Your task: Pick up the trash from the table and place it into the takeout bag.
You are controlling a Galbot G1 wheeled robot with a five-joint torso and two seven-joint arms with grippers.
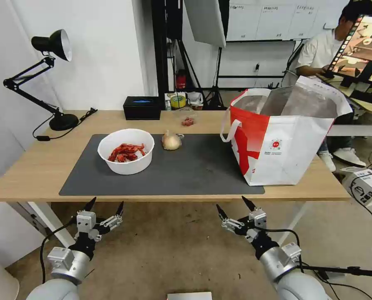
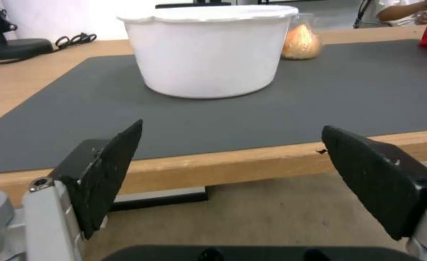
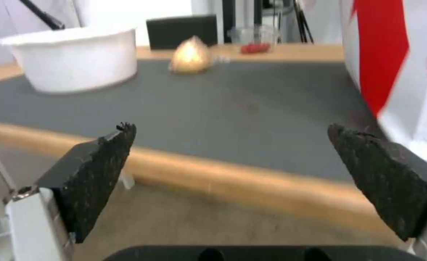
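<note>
Waiting below the near edge of the long light-wood bench (image 1: 40, 171), the left pincer (image 1: 104, 205) and right pincer (image 1: 236, 205) gape wide and empty; the pick-up step appears unstarted, calling for a reach to the white round bowl of red crayfish shells (image 1: 126, 151) or beige onion-like lump (image 1: 171, 141) on the dark grey mat (image 1: 194, 171), left of the boxy white-and-red takeout bag (image 1: 284, 137).

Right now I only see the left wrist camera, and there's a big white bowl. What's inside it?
Observer: Red crayfish shells lie in the white bowl.
Operator: Where's the bag?
Observer: The takeout bag stands open at the right end of the table, well to the bowl's right.
Operator: And my other claw?
Observer: The right claw hangs open below the table's near edge, in front of the bag.
</note>
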